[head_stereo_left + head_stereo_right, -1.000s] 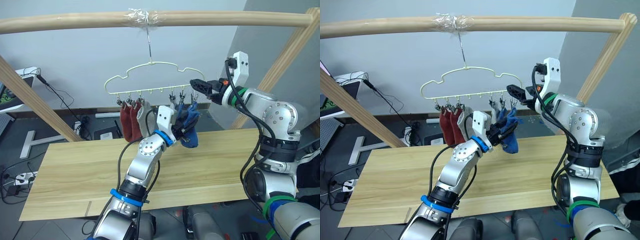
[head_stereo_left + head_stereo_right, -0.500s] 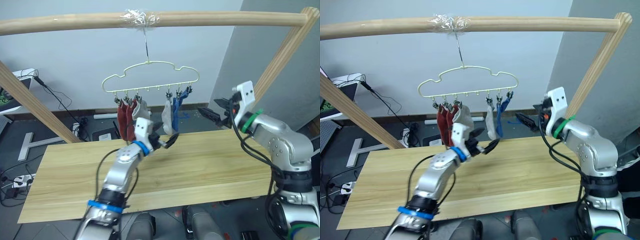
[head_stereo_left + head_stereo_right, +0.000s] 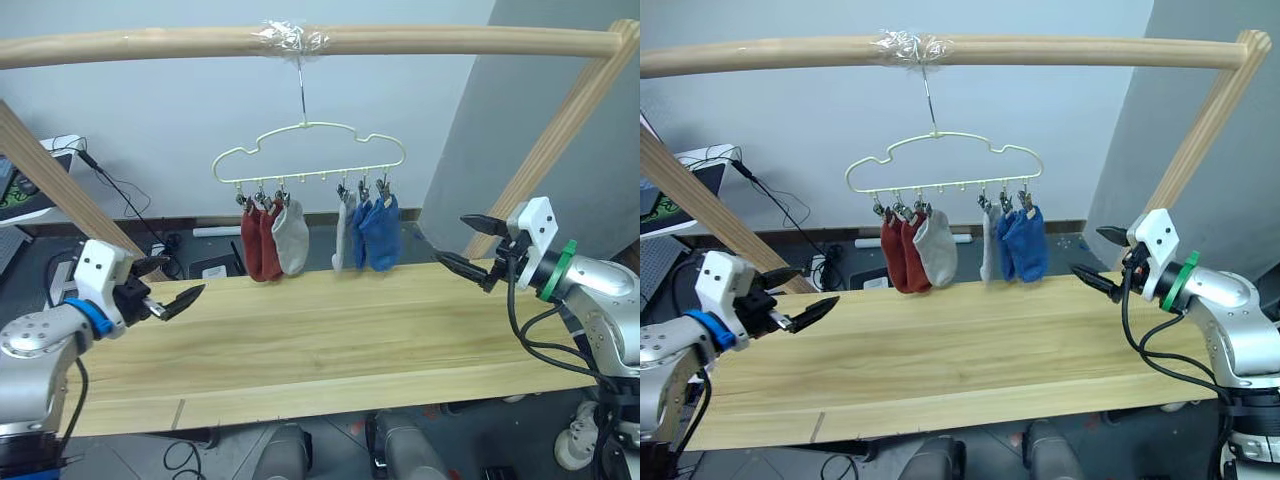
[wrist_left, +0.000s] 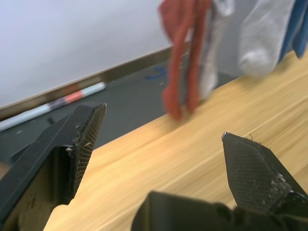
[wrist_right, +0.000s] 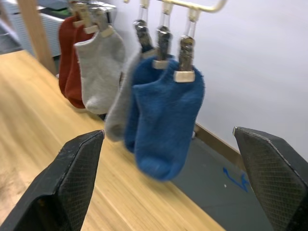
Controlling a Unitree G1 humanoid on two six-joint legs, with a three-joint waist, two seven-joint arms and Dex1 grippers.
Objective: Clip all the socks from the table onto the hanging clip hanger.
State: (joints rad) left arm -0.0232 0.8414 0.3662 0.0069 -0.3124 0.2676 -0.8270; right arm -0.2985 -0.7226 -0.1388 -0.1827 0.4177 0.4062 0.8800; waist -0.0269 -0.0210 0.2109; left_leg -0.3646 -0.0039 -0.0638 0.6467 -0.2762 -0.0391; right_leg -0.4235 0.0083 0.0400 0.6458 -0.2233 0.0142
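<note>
Hanging clipped on the pale yellow-green wire clip hanger [image 3: 308,150]: all six soft fabric ankle socks [image 3: 380,233]; light wood plank bench [image 3: 330,340] bare, task looks finished. Left gripper [image 3: 170,288] and right gripper [image 3: 462,240] open, empty.

second grey sock [image 3: 343,232]: in view beside the blue socks [image 3: 378,232]
second red sock [image 3: 250,243]: overlapped by its neighbour
table [image 3: 330,340]: near edge in view

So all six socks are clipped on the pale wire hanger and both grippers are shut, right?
Not quite: the socks do hang on the pale wire hanger, but the left gripper and right gripper are open, as both wrist views show.
</note>
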